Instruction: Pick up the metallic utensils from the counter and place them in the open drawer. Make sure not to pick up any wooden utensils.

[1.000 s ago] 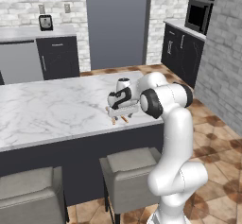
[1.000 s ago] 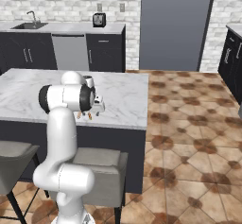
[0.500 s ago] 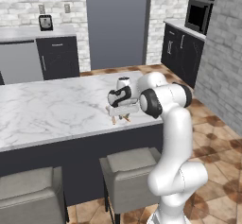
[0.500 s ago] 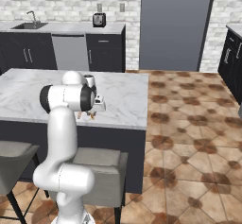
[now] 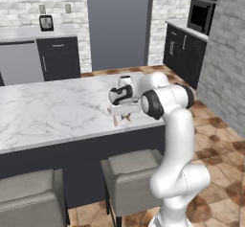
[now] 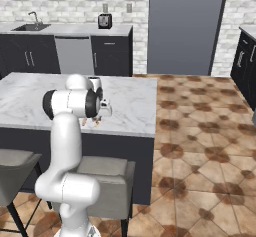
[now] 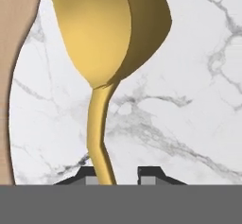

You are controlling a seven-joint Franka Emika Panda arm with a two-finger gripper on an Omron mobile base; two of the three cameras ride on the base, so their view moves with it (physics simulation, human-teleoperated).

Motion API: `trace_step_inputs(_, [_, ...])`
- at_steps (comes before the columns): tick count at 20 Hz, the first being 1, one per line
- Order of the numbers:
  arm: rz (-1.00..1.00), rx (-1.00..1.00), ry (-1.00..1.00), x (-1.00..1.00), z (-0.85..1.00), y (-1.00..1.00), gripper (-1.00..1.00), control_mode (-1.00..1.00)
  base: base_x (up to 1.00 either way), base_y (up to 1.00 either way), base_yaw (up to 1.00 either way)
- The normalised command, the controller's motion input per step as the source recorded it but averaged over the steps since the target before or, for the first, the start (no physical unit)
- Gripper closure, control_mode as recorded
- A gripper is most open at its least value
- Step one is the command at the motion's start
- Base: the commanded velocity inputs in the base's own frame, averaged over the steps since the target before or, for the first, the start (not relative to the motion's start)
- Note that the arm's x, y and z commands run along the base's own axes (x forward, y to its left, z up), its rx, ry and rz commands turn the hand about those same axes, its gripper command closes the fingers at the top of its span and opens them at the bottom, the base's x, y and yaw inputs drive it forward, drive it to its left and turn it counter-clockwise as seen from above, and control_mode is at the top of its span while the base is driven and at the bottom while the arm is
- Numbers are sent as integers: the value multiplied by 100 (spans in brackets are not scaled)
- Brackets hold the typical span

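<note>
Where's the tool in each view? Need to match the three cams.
Left base view: tool just right of centre, pointing down at the counter near its front edge.
Right base view: tool left of centre, at that same front edge.
Hand view: tool at bottom centre, with the yellow spoon handle running down between its tips.
Shared landmark: the grey-veined marble counter.

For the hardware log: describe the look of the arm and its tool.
The arm is glossy white, built of rounded tubular links with dark charcoal rings at the joints. The tool ends in two small dark, blocky fingertips with grey inner faces. No cables or markings are visible.
</note>
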Motion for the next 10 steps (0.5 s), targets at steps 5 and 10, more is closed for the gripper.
trace_step_inputs(5, [3, 3, -21, -67, 91, -19, 100, -100, 0, 0, 0])
trace_step_inputs(10, [4, 3, -21, -91, 100, -18, 100, -100, 0, 0, 0])
